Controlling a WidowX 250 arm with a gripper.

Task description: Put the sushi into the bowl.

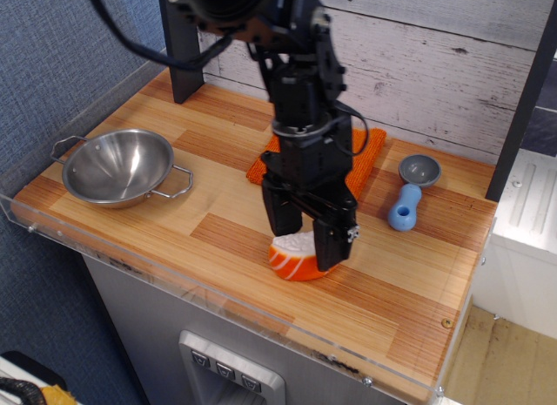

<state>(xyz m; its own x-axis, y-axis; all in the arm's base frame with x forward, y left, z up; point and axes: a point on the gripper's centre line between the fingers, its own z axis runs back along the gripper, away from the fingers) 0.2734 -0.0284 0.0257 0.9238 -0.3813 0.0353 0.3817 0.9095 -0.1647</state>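
Note:
The sushi [292, 266], glossy orange with a white rice top, lies on the wooden table toward the front middle. My gripper [303, 246] has come down over it. One black finger [277, 215] stands at its left and the other at its right, and the jaws are still spread about the sushi's width. The fingers hide much of the sushi. The bowl [117, 167], shiny steel with two wire loop handles, stands empty at the far left of the table, well apart from the gripper.
A flat orange cloth [370, 148] lies behind the arm. A grey scoop with a blue handle [407, 200] lies to the right. A black post [180, 57] stands at the back left. A clear plastic lip [218, 305] runs along the table's front edge.

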